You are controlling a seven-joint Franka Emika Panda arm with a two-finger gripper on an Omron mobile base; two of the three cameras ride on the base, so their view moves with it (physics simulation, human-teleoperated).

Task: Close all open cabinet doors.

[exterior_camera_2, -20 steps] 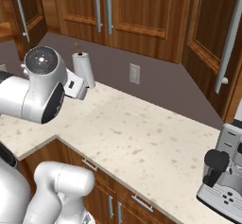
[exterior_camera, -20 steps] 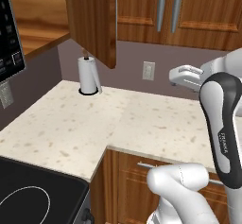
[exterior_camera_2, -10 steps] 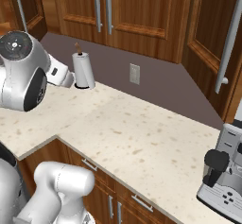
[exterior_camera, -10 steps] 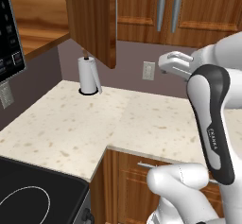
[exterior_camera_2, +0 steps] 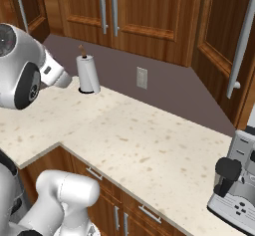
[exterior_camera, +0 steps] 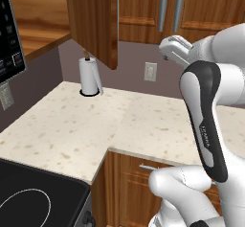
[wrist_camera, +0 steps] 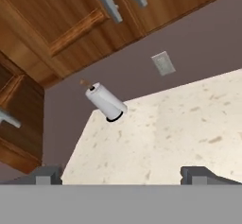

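Arm swung higher and leftward, gripper [wrist_camera: 121, 173] empty, cabinet door [exterior_camera: 94, 22] open

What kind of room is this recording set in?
A simulated home kitchen, most likely: a speckled L-shaped countertop under reddish-brown wooden cabinet doors, a paper towel roll in the corner, a coffee machine, and a black cooktop.

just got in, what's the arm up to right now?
The arm is raised over the corner counter with its pincer open and holding nothing, facing the paper towel roll and the upper cabinets. One cabinet door above the roll stands swung open; nothing touches it yet.
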